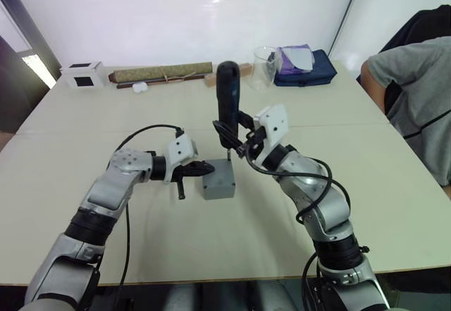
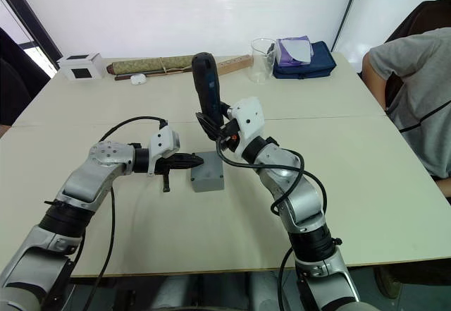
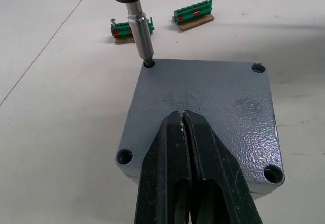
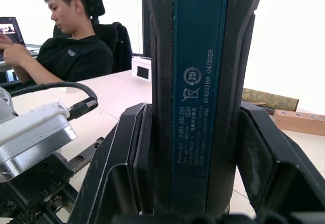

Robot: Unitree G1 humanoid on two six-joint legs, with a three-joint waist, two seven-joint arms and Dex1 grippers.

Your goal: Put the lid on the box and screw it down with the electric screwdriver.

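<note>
The grey box (image 1: 217, 190) stands in the middle of the table with the lid (image 3: 203, 102) sitting flat on it. Open screw holes show at three of the lid's corners. My left gripper (image 3: 183, 115) is shut, and its tips rest on the lid's top from the left side. My right gripper (image 1: 236, 140) is shut on the electric screwdriver (image 1: 227, 99), holding it upright over the box. The metal bit (image 3: 142, 36) stands in the lid's fourth corner hole, on the far side from my left gripper. The box's inside is hidden under the lid.
Two small green circuit boards (image 3: 193, 18) lie on the table just past the box. Along the far edge are a white box (image 1: 83, 75), a rolled mat (image 1: 163, 73), a clear beaker (image 1: 264, 66) and a blue bag (image 1: 304, 68). A person (image 1: 416, 92) sits at the right.
</note>
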